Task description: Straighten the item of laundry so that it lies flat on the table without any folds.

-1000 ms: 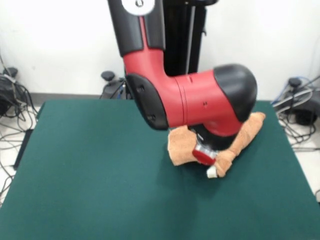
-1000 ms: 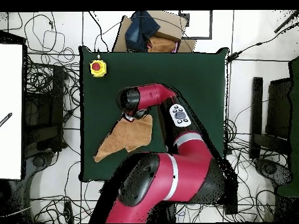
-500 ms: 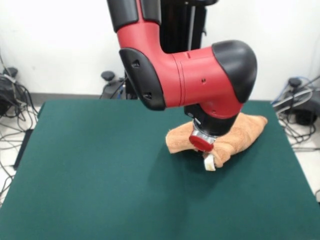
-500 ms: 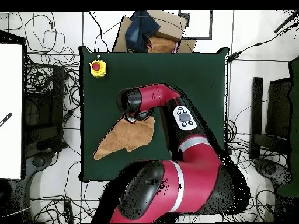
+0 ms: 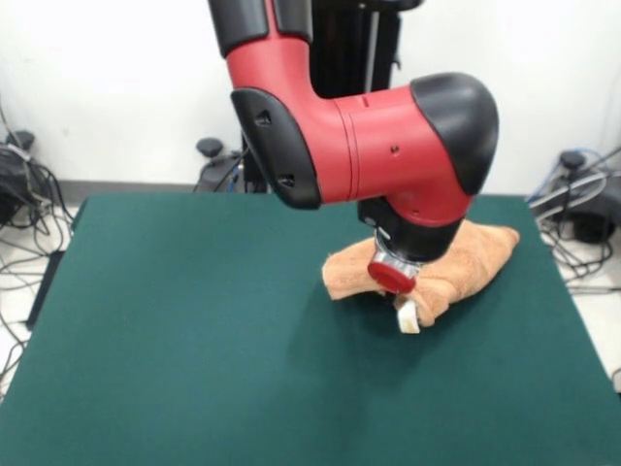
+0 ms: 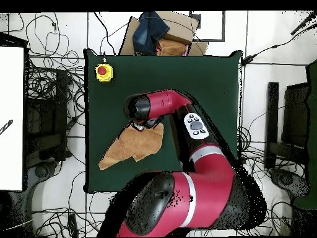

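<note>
The gripper (image 5: pixel 408 316) sat low at the towel's (image 5: pixel 466 257) near edge, with cloth bunched against it; it was gripping the cloth. The arm (image 5: pixel 378 146) bent sharply above, its wrist pointing down over the towel. The towel lay rumpled and folded on the table (image 5: pixel 175 330), toward the right side in the front view, one corner trailing toward the table's edge in the overhead view.
</note>
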You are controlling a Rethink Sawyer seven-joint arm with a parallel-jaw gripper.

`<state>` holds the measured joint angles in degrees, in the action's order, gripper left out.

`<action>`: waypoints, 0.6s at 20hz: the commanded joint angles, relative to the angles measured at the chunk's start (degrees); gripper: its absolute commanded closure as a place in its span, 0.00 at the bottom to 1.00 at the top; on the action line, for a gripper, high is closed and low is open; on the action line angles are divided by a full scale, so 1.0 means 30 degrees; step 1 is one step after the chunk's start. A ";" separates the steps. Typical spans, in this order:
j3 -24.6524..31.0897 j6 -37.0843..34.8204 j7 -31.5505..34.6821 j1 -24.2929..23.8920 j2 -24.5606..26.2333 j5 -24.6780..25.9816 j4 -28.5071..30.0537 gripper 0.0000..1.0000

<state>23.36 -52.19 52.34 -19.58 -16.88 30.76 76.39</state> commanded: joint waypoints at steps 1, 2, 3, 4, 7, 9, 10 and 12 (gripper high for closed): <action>-0.0775 0.1028 0.0132 -0.0536 -0.1737 0.1357 0.2534 1.00; -0.0746 0.1052 0.0084 -0.0619 -0.2078 0.1340 0.2862 1.00; -0.0734 0.0979 -0.0050 -0.0735 -0.2414 0.1338 0.3151 1.00; -0.0722 0.0906 -0.0184 -0.0852 -0.2750 0.1336 0.3440 1.00; -0.0562 0.0457 -0.0620 -0.1186 -0.3806 0.1203 0.4232 1.00; -0.0531 0.0566 -0.0794 -0.1523 -0.4467 0.1295 0.4884 1.00; -0.0544 0.0685 -0.0745 -0.1595 -0.4659 0.1382 0.5040 1.00; -0.0584 0.1037 -0.0552 -0.1680 -0.4962 0.1602 0.5349 1.00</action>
<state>23.34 -51.99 52.34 -23.18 -26.28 30.76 85.19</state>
